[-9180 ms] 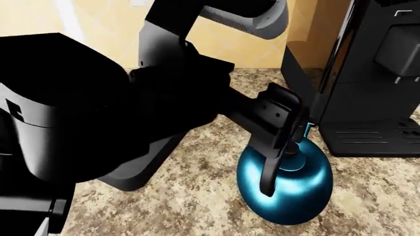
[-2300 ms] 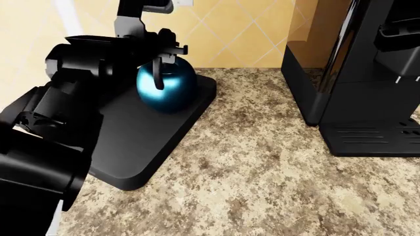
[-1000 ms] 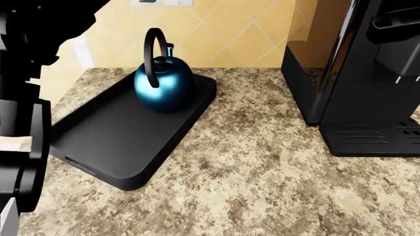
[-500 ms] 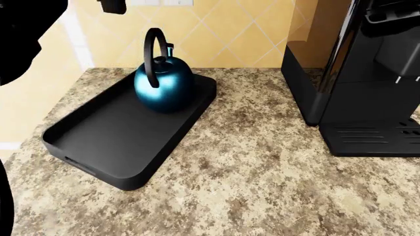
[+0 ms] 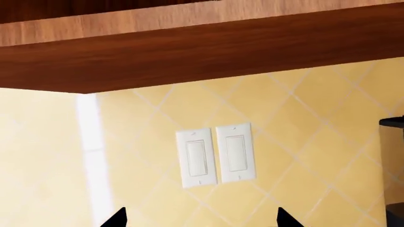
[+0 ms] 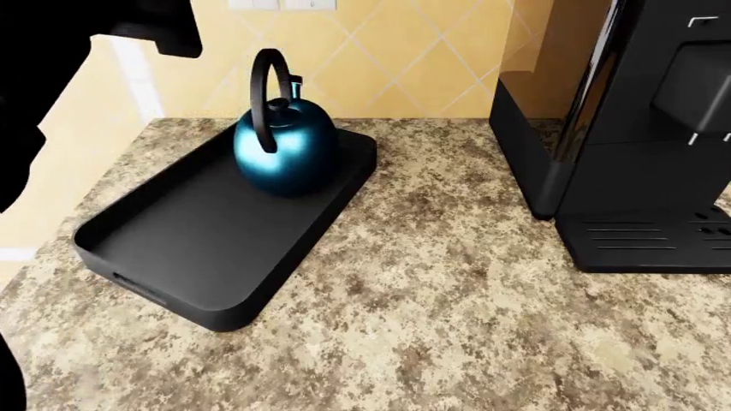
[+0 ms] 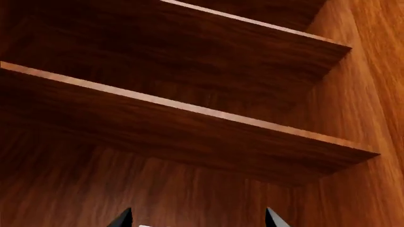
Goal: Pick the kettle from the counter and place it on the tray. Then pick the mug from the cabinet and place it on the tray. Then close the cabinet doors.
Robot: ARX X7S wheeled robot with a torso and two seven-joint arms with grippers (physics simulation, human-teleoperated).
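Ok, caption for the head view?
Glossy teal-blue kettle standing on matte black tray, speckled granite counter.

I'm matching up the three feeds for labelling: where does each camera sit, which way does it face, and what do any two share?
Head view: on the robot's head, looking forward and down at the speckled granite-look counter, the matte black tray holding the glossy teal-blue kettle, and a tall black coffee machine; a dark arm part fills its left edge.
Left wrist view: near the left gripper, facing the yellow tiled wall with two white wall switches under a wooden cabinet bottom; only fingertips show.
Right wrist view: near the right gripper, looking into wooden cabinet shelves; only fingertips show.
Shared: head and left wrist both show the tiled wall.
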